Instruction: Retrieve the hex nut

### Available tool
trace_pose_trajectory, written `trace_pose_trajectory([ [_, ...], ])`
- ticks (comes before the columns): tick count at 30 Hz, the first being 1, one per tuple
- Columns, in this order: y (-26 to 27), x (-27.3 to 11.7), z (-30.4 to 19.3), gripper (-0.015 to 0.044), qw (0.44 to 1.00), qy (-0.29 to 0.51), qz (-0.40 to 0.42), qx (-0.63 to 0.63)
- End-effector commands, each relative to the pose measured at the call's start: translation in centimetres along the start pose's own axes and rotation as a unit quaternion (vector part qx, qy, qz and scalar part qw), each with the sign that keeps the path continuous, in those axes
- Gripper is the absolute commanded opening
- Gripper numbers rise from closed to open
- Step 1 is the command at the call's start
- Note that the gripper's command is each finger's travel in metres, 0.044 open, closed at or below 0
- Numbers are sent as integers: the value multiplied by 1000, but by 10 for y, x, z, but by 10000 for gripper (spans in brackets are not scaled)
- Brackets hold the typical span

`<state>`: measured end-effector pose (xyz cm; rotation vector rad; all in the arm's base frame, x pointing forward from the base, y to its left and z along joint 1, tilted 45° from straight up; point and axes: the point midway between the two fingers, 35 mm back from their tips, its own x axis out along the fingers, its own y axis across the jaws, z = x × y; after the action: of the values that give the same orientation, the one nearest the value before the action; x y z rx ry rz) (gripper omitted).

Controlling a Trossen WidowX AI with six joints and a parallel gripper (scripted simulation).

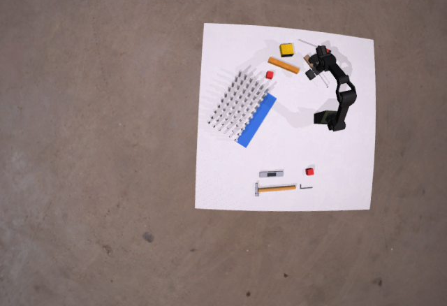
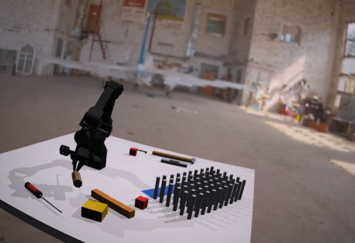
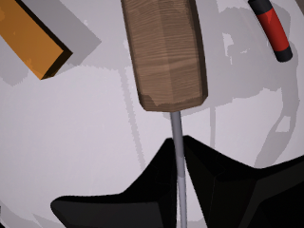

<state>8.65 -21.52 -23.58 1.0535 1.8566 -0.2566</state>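
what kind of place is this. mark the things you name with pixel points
Likely an old workshop or factory hall: high brick walls (image 2: pixel 177 42), a wide bare concrete floor (image 1: pixel 100 133) (image 2: pixel 229 125), and what looks like a light aircraft with long pale wings (image 2: pixel 200 80) behind the table (image 2: pixel 42 154).

Pincer (image 1: pixel 313 67) (image 2: pixel 75 171) (image 3: pixel 178 142) clamped shut, 1 arm (image 1: pixel 345 96) (image 2: pixel 99 108) bent

A black robot arm (image 2: pixel 99 114) bent over a white table, its gripper (image 2: pixel 76 169) clamped on the shaft of a wooden-handled tool (image 2: pixel 76 178). A red-and-black screwdriver (image 2: pixel 34 190) lay near the table's edge, while a yellow-and-black block (image 2: pixel 94 210) sat beside an orange bar (image 2: pixel 112 203). A red cube (image 2: pixel 141 202) rested between the bar and rows of upright dark spacers (image 2: pixel 192 206), near a blue strip (image 2: pixel 156 192).
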Motion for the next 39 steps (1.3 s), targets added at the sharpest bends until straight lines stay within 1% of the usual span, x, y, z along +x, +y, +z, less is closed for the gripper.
trace_pose_trajectory([
  [1,-9,2,-1,0,999,-7,4,-43],
  [16,-45,11,-3,0,969,-56,15,-240],
  [32,-82,23,-10,0,893,-108,-3,-436],
  [39,-85,24,-11,0,884,-112,-6,-453],
])
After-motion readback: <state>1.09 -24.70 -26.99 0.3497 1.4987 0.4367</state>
